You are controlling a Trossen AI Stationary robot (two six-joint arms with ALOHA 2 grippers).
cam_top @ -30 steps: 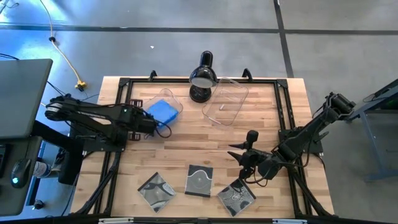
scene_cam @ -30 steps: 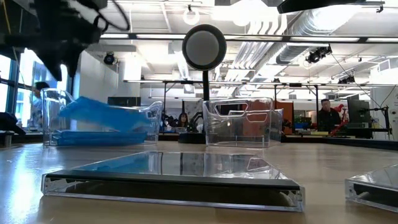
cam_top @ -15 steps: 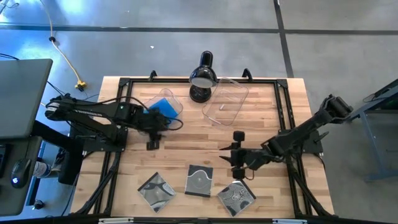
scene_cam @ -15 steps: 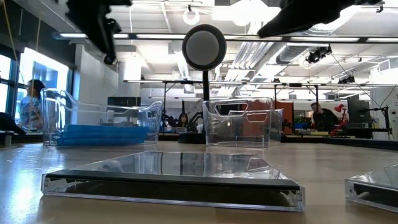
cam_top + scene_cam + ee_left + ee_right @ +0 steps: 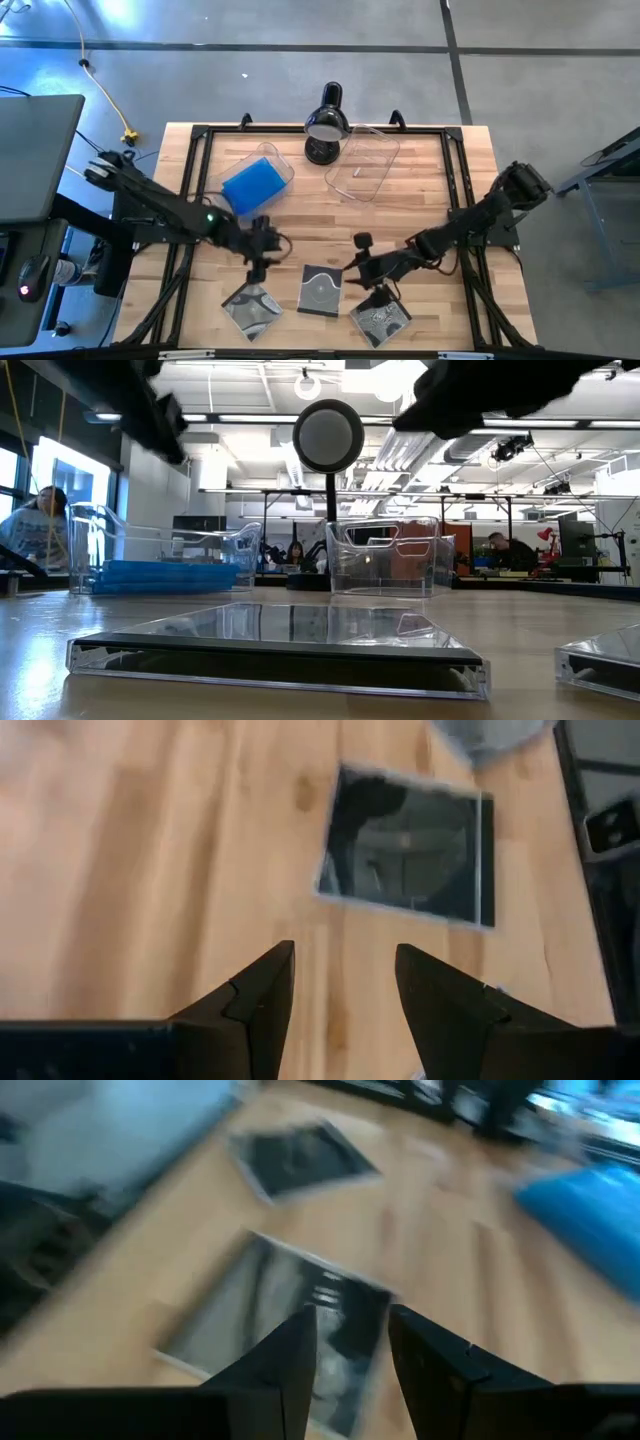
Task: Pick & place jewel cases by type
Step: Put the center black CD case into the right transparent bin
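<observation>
Three clear jewel cases with silvery discs lie flat along the table's near edge: left (image 5: 250, 308), middle (image 5: 321, 290), right (image 5: 380, 318). The blue cases (image 5: 255, 183) are stacked in the left clear tub (image 5: 160, 560). My left gripper (image 5: 262, 245) hovers open above the wood, just far of the left case, and sees a clear case (image 5: 405, 845) ahead. My right gripper (image 5: 365, 265) hovers open near the middle case's right side; in its wrist view that case (image 5: 280, 1320) lies under the fingers (image 5: 350, 1345).
An empty clear tub (image 5: 362, 162) stands at the table's far middle, next to a black desk lamp (image 5: 325, 125). A black frame (image 5: 195, 180) runs around the tabletop. Bare wood lies between the tubs and the row of cases. People show in the room behind (image 5: 35, 530).
My left gripper has come away from the blue case in the tub and swung toward the near edge, over the left clear case. The blue case, tilted in the tub before, now lies flat on the stack. My right gripper has moved left toward the middle case.
</observation>
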